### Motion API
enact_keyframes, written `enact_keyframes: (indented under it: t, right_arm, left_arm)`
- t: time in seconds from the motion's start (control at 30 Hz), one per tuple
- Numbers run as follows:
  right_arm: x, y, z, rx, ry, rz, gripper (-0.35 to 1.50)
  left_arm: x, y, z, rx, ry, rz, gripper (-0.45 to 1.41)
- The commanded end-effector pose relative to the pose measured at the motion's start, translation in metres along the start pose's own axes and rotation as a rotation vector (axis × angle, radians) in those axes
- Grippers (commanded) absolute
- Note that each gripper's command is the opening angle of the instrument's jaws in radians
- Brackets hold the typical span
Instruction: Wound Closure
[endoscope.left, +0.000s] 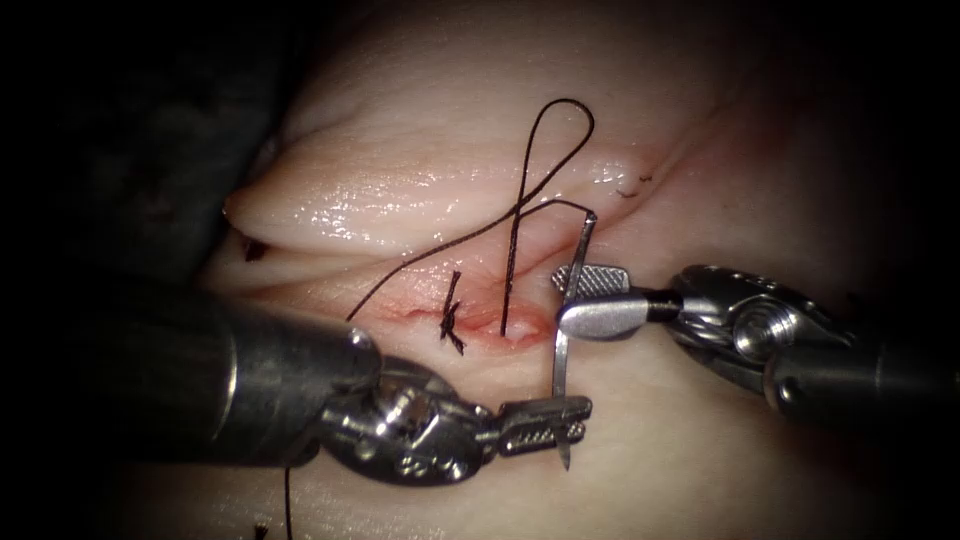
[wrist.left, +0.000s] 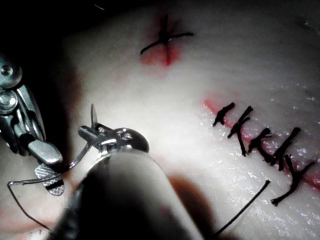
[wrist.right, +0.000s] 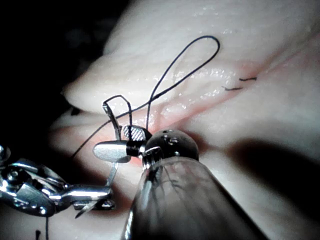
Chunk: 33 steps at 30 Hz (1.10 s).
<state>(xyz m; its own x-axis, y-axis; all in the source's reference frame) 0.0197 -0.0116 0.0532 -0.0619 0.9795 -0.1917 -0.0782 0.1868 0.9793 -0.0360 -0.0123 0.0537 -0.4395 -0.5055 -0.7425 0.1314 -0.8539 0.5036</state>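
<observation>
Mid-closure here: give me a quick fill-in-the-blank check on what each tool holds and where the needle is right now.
1. The left tool has its jaws shut on the ____ near its pointed tip.
2. The right tool has its jaws ____ around the needle higher up its curve.
3. The thread forms a loop and enters the ____ at the cut.
4. The needle is ____ of the tissue.

Missing words: needle; open; tissue; out

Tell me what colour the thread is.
Black. The thread shows best in the endoscope view, looping over the pale tissue.
</observation>
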Motion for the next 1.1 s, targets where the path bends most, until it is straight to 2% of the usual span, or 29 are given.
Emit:
enact_keyframes:
  t: [0.03,0.07,0.17,0.2,0.23,0.27,0.47,0.5,0.57,0.6,0.73,0.77,0.8,0.83,0.9,0.97,1.07,1.1]
  right_arm:
    - [-0.0006,0.0003,0.0011,0.01,-0.004,-0.002,1.11]
    - [-0.0007,0.0003,0.0013,0.018,-0.007,-0.003,1.0]
    - [-0.0009,0.0003,0.0016,0.025,-0.009,-0.006,0.86]
    - [-0.0009,0.0003,0.0017,0.026,-0.009,-0.006,0.58]
    - [-0.001,0.0003,0.0017,0.025,-0.005,-0.007,0.07]
    - [-0.001,0.0003,0.0016,0.014,0.0,-0.006,-0.35]
    - [-0.0004,0.001,0.0014,-0.075,0.041,-0.055,-0.35]
    - [-0.0004,0.0011,0.0013,-0.084,0.051,-0.066,-0.35]
    - [-0.0003,0.0012,0.0011,-0.091,0.056,-0.083,-0.35]
    - [-0.0002,0.0013,0.0008,-0.086,0.074,-0.106,-0.35]
    - [-0.0001,0.0015,0.0004,-0.085,0.101,-0.264,-0.35]
    - [0.0,0.0015,0.0003,-0.085,0.106,-0.286,-0.35]
    - [0.0002,0.0016,0.0002,-0.085,0.114,-0.32,-0.35]
    - [0.0003,0.0016,0.0,-0.084,0.119,-0.337,-0.35]
    - [0.0005,0.0017,-0.0003,-0.082,0.126,-0.359,-0.35]
    - [0.0005,0.0018,-0.0005,-0.083,0.128,-0.389,-0.35]
    - [0.0003,0.0019,-0.0005,-0.088,0.129,-0.426,-0.35]
    - [0.0002,0.0018,-0.0004,-0.088,0.13,-0.451,-0.35]
  left_arm:
    - [0.0001,0.0005,0.0006,-0.001,0.004,-0.001,-0.45]
    - [0.0001,0.0005,0.0006,-0.001,0.004,-0.001,-0.45]
    - [0.0002,0.0005,0.0006,-0.001,0.007,0.004,-0.45]
    - [0.0002,0.0004,0.0006,-0.001,0.007,0.004,-0.45]
    - [0.0003,0.0004,0.0006,-0.001,0.007,0.004,-0.45]
    - [0.0003,0.0004,0.0006,-0.002,0.01,0.004,-0.45]
    - [0.0009,0.0006,0.0005,-0.029,0.036,0.006,-0.45]
    - [0.0011,0.0006,0.0005,-0.033,0.047,0.007,-0.16]
    - [0.0014,0.0006,0.0003,-0.043,0.062,-0.063,0.84]
    - [0.0016,0.0007,0.0001,-0.046,0.069,-0.156,1.04]
    - [0.0016,0.0002,-0.0007,-0.05,0.105,-0.401,1.2]
    - [0.0015,0.0,-0.001,-0.053,0.112,-0.449,1.18]
    - [0.0013,-0.0001,-0.0013,-0.056,0.12,-0.502,1.08]
    - [0.0011,-0.0002,-0.0018,-0.062,0.13,-0.578,0.84]
    - [0.0007,-0.0003,-0.0026,-0.072,0.142,-0.672,0.57]
    - [-0.0001,-0.0004,-0.0034,-0.088,0.155,-0.758,0.1]
    - [-0.0016,-0.0006,-0.0041,-0.108,0.171,-0.859,-0.44]
    - [-0.002,-0.0006,-0.0042,-0.106,0.171,-0.869,-0.45]
